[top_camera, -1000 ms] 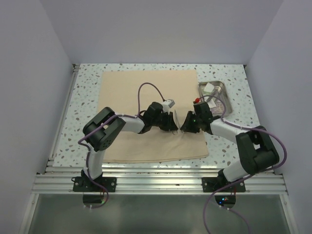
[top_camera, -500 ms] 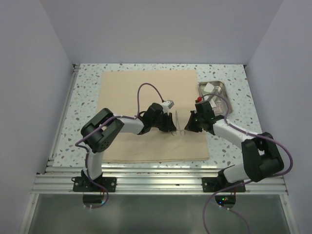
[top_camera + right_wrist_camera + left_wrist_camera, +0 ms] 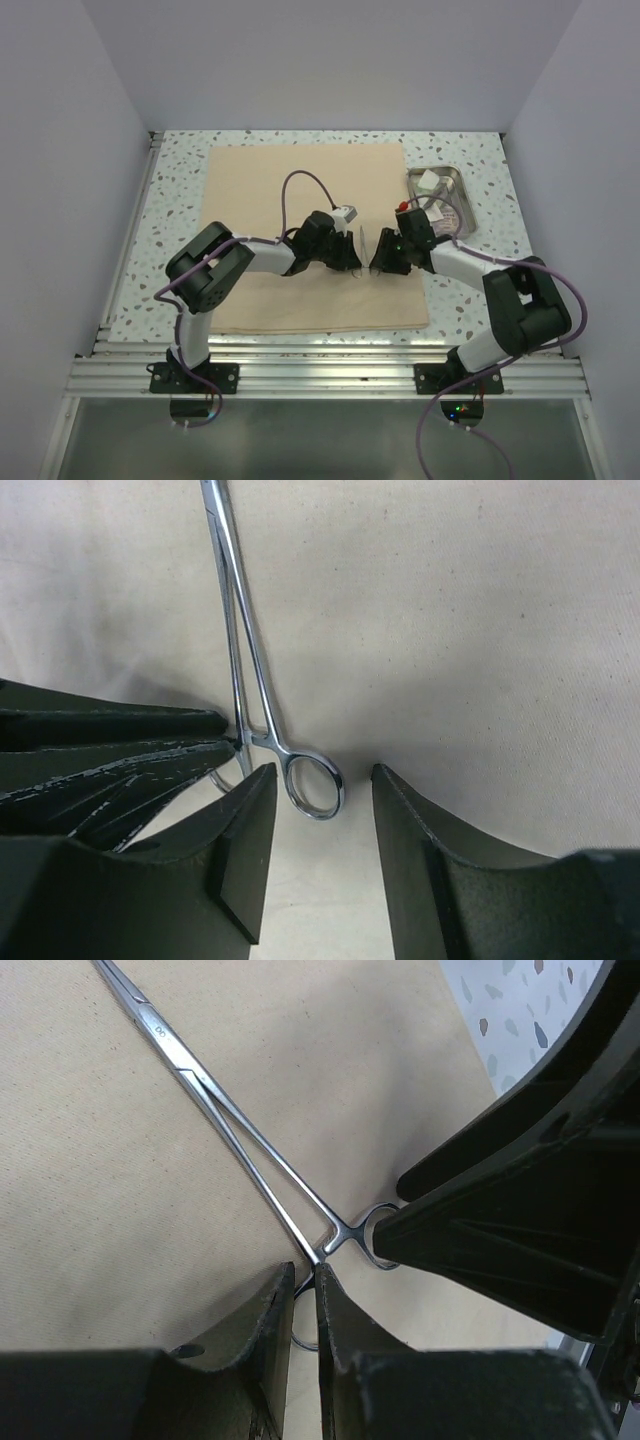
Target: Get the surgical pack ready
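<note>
The surgical pack's tan cloth (image 3: 270, 190) lies flat as a sheet. Steel forceps (image 3: 364, 248) rest on it between both grippers, tips pointing away. My left gripper (image 3: 350, 260) is shut on one ring handle of the forceps (image 3: 230, 1125), its jaws (image 3: 305, 1275) nearly together with the ring's wire pinched between them. My right gripper (image 3: 325, 775) stands open, its fingers either side of the other ring of the forceps (image 3: 313, 785) without touching it. The steel tray (image 3: 457, 176) sits off the cloth at the right.
The tray holds a white packet (image 3: 430, 181) and a clear packet (image 3: 452, 214). The two grippers stand tip to tip, the left fingers (image 3: 120, 740) right beside the right ones. Speckled table (image 3: 175, 200) shows round the cloth.
The right gripper drew back to the right, then came left again to the forceps with its jaws now open round the ring. The left gripper kept its hold.
</note>
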`<state>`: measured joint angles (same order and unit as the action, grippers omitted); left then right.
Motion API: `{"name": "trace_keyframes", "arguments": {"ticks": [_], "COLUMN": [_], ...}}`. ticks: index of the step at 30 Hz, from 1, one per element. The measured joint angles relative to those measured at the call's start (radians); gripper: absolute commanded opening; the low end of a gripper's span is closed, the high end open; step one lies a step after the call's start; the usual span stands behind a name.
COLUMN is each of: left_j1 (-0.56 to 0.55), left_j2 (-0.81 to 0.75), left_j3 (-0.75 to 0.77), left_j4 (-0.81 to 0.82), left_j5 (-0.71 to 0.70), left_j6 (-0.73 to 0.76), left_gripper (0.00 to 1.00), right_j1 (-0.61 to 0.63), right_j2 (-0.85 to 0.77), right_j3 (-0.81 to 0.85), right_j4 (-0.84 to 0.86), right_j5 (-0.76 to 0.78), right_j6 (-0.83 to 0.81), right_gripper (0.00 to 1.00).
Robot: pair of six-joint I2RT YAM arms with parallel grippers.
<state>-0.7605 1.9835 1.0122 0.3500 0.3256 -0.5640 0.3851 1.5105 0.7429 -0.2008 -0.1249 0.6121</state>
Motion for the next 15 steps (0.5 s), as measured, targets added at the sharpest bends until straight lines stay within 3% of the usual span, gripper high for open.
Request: {"name": "trace_keyframes", "arguments": {"ticks": [5, 10, 15], "left_j1": [0.0, 0.0, 0.001], "left_j2": [0.0, 0.0, 0.0], "left_j3": [0.001, 0.001, 0.002], "left_j4": [-0.004, -0.005, -0.006], "left_j5": [0.0, 0.0, 0.001], "left_j6": [0.0, 0.0, 0.0], "left_gripper": [0.18, 0.18, 0.18], "right_j1": [-0.001, -0.006, -0.012], "right_j2": [0.022, 0.029, 0.024], "right_j3": [-0.019, -0.037, -0.043], "right_j4": [0.069, 0.113, 0.112], "right_j5": [-0.055, -0.107, -0.119], "right_j6": [0.022, 0.055, 0.069], "right_gripper": [0.4, 0.25, 0.22]}}
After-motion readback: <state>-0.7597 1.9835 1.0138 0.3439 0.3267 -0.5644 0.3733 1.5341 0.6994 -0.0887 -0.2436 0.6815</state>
